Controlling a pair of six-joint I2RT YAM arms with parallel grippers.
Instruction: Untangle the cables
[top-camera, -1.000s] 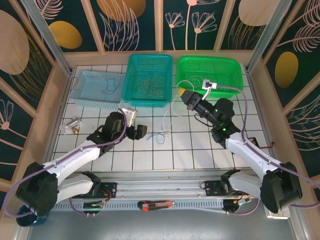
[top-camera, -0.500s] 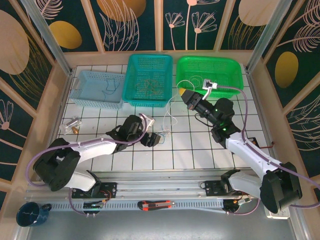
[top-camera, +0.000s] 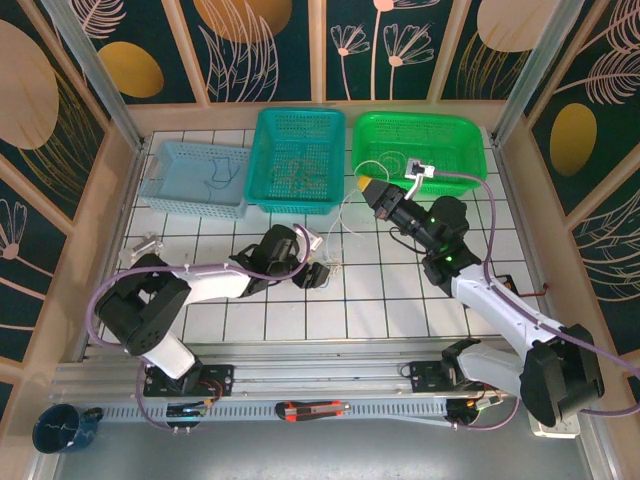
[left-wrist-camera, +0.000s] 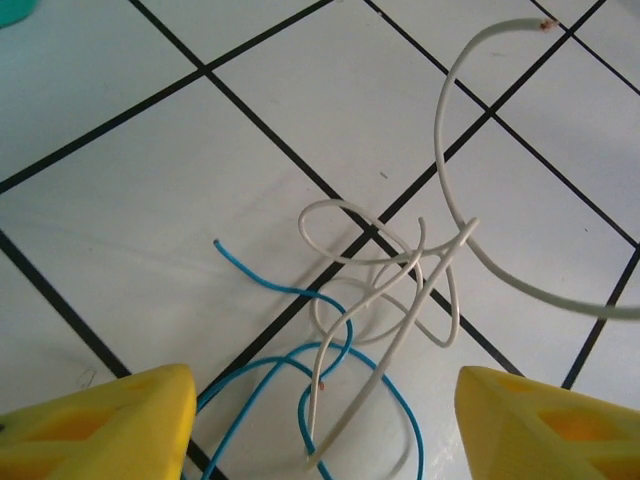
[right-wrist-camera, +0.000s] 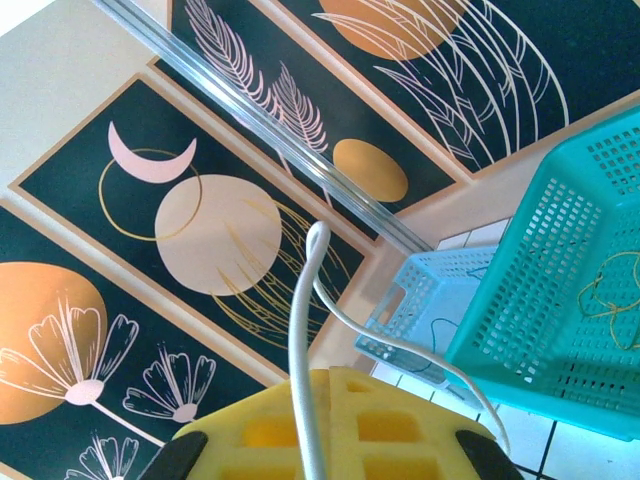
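Tangled blue and white cables lie at the centre of the table; left gripper hangs spread-jawed astride them; right gripper clamps a raised white wire; best pinch only the blue strand, then part slowly.

The teal basket walls off the far side of the table. A light blue basket stands close on its left and a green basket close on its right, so no low passage crosses that row. Just in front of the teal basket's right corner lie the cables. From there a white cable rises to the clamped right gripper and bars that corner. The left gripper straddles the tangle with its jaws apart. Farther in front of the teal basket the tiles lie bare, with room to pass.
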